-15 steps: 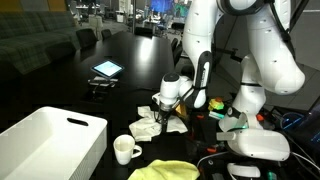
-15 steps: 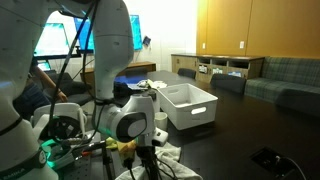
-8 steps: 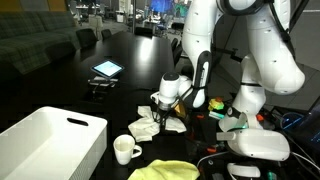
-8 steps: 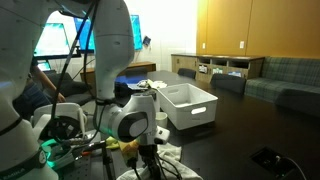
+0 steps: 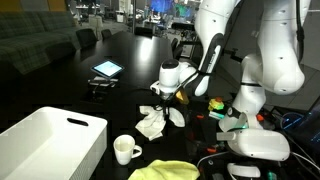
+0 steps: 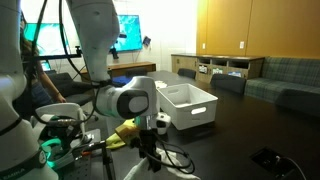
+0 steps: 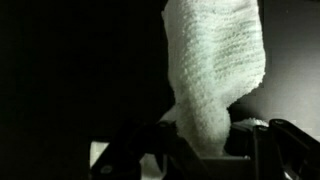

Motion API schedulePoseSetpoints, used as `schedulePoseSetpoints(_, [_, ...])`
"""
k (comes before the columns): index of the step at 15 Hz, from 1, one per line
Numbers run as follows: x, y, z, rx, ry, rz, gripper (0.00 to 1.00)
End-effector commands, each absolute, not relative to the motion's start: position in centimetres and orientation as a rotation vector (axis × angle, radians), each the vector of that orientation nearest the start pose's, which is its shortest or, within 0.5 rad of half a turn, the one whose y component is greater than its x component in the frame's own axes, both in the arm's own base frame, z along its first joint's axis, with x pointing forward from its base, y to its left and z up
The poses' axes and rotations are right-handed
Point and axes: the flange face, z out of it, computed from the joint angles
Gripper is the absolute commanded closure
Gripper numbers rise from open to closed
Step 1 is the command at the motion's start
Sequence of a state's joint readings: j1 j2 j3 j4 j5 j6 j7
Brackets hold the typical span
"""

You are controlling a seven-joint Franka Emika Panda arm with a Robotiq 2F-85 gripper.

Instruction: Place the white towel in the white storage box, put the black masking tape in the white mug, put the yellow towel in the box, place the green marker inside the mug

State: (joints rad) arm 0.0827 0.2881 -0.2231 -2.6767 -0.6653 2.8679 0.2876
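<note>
Fingers pinch the white towel (off-white, nubbly weave), bunched and hanging.

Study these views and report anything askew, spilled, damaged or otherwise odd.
Nothing looks spilled or broken. The one oddity is the white towel, which hangs bunched from the shut gripper instead of lying flat. The white mug stands upright.

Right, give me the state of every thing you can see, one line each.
gripper: shut, pinching the white towel
white towel: hanging from the gripper; its lower end still lies on the table
box: open-topped, nothing seen inside
mug: upright on the table beside the box
yellow towel: lying crumpled on the table
tablet: screen lit
</note>
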Motion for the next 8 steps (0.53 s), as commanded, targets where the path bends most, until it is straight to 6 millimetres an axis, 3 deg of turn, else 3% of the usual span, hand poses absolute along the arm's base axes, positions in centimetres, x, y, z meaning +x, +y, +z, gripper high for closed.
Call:
schedulePoseSetpoints(1, [37.4,-2.4,19.5,-3.378,-0.538,0.281,0.97])
schedulePoseSetpoints(4, [38.1,-1.6,24.3,-3.455,-0.578,0.398,0.97])
schedulePoseSetpoints(8, [38.4,1.1,32.5,-3.529,-0.580,0.480,0.96])
